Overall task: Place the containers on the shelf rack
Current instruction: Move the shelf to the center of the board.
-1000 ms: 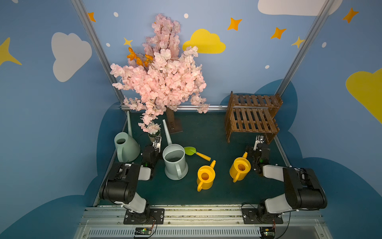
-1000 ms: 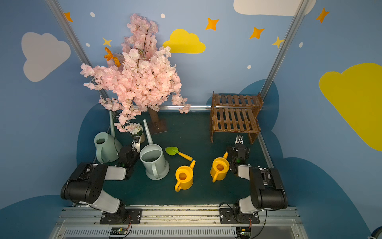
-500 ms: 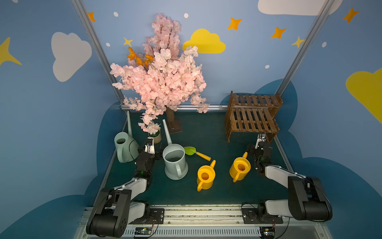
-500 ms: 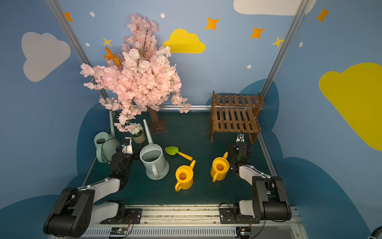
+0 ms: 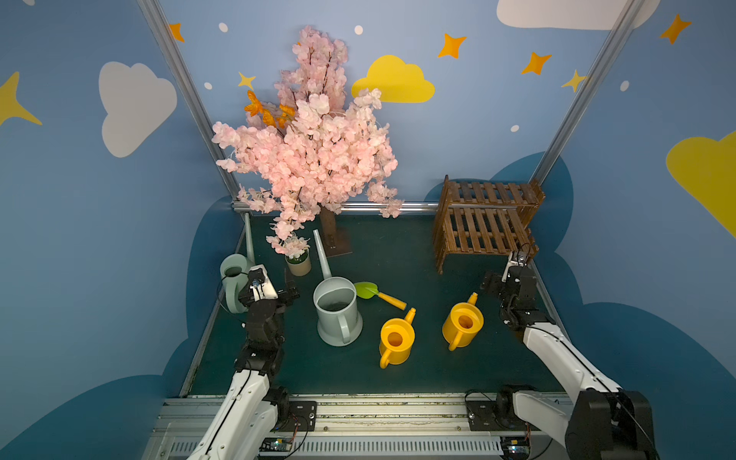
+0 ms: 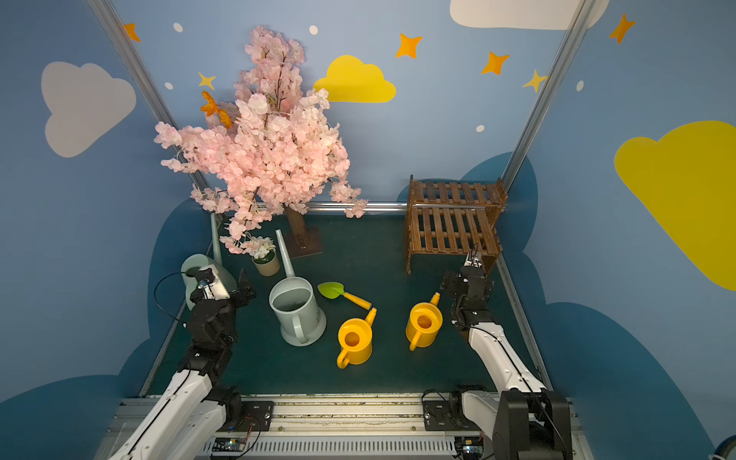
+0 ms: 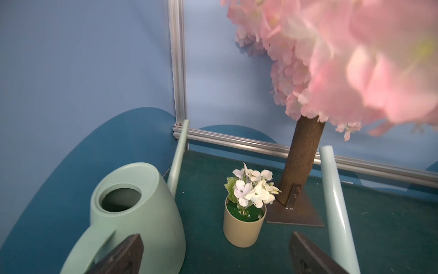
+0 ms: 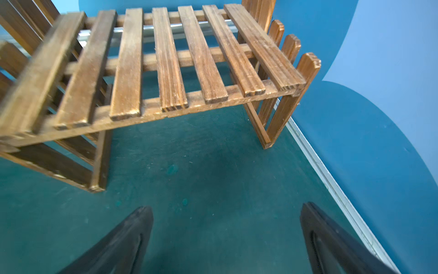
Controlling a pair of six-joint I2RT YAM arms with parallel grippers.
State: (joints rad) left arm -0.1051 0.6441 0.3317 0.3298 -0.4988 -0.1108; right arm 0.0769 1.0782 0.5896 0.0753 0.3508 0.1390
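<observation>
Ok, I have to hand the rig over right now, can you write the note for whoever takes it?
Left gripper: jaws open, empty, beside the green watering can.
Right gripper: jaws open, empty, over the mat, facing the rack.
Green can at the mat's left edge, grey watering can mid-mat, one yellow can beside it, another yellow can nearer the rack; all upright on the mat.
Done: nothing on the rack yet.
Left: all four cans onto its shelves.

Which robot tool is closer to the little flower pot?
Left. The left tool is right beside the flower pot. The right tool is far off on the other side, in front of the shelf rack.
</observation>
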